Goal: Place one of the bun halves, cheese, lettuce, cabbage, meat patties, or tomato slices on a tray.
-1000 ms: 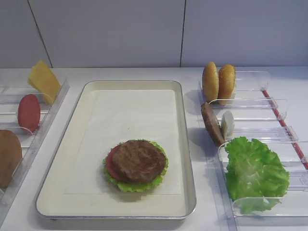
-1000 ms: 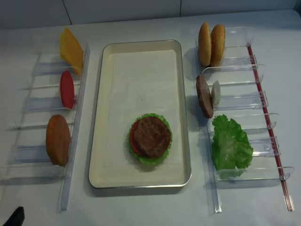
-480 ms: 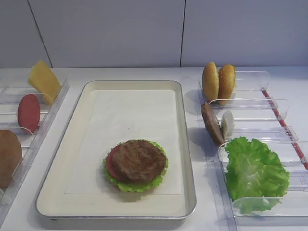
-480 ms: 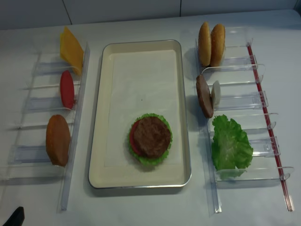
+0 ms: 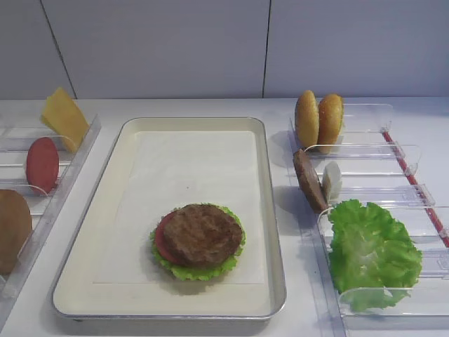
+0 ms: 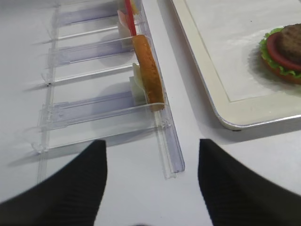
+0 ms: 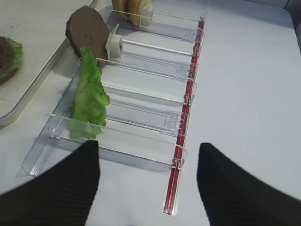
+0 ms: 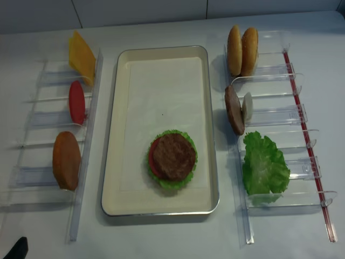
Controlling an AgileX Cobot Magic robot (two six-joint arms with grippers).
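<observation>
The cream tray (image 5: 273, 232) holds a stack: lettuce (image 5: 189, 271), a tomato slice (image 5: 161, 243) and a meat patty (image 5: 203, 234) on top. In the right rack stand two bun halves (image 5: 318, 119), a second patty (image 5: 309, 180) and more lettuce (image 5: 368, 249). The left rack has cheese (image 5: 64, 118), a tomato slice (image 5: 42, 164) and a breaded patty (image 5: 12, 228). Cabbage is out of view. My right gripper (image 7: 148, 188) hangs open over bare table near the right rack's front end. My left gripper (image 6: 151, 188) is open and empty before the left rack.
Clear plastic racks (image 8: 280, 116) flank the tray on both sides, the right one with a red strip (image 7: 181, 141) along its outer edge. A small white block (image 7: 115, 44) sits beside the right rack's patty. A wall stands behind the table.
</observation>
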